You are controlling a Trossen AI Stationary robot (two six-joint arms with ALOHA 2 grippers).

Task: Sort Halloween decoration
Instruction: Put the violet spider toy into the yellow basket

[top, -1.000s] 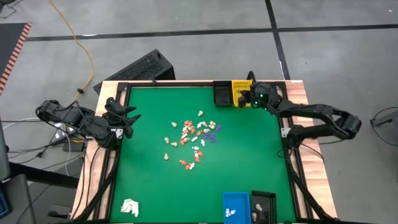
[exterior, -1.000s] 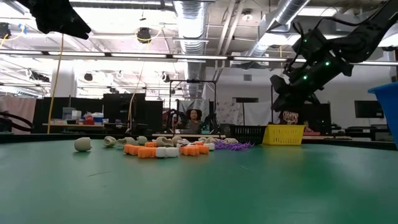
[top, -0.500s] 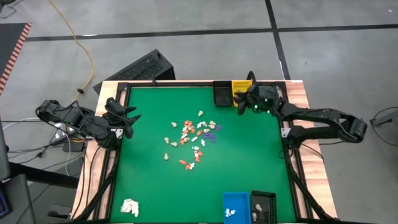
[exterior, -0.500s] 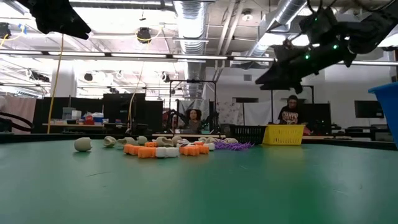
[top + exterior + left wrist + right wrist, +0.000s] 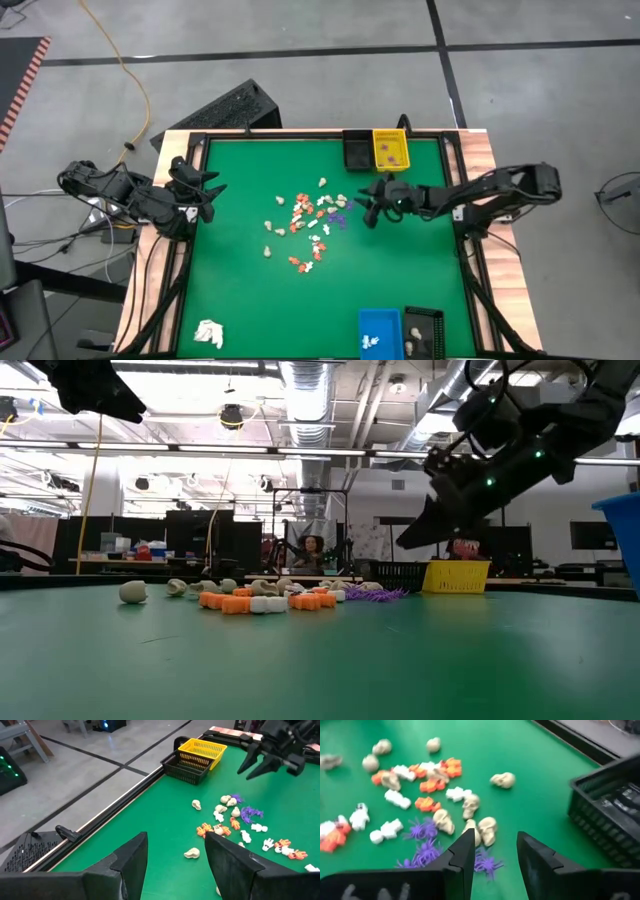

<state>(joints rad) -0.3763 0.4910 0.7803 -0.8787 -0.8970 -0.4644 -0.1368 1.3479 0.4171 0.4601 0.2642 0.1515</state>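
Observation:
The Halloween decoration (image 5: 310, 225) is a loose scatter of tiny orange, white, cream and purple pieces lying on the green mat in mid-table. They also show in the right wrist view as cream skulls (image 5: 487, 830) and purple spiders (image 5: 425, 846). My right gripper (image 5: 370, 210) hovers just right of the scatter, slanting down toward it. It is open (image 5: 495, 836) with nothing between its fingers. My left gripper (image 5: 207, 190) waits open at the table's left edge, above the mat (image 5: 175, 842).
A yellow basket (image 5: 391, 150) and a black basket (image 5: 357, 150) stand at the far edge. A blue bin (image 5: 378, 330) and a black bin (image 5: 423, 332) stand at the near edge. A white wadded lump (image 5: 209, 333) lies at the near left corner.
My right gripper has swung from above the yellow basket at the far edge toward the near-left, coming down a little. It now points at the scatter's right side. The pieces have not moved.

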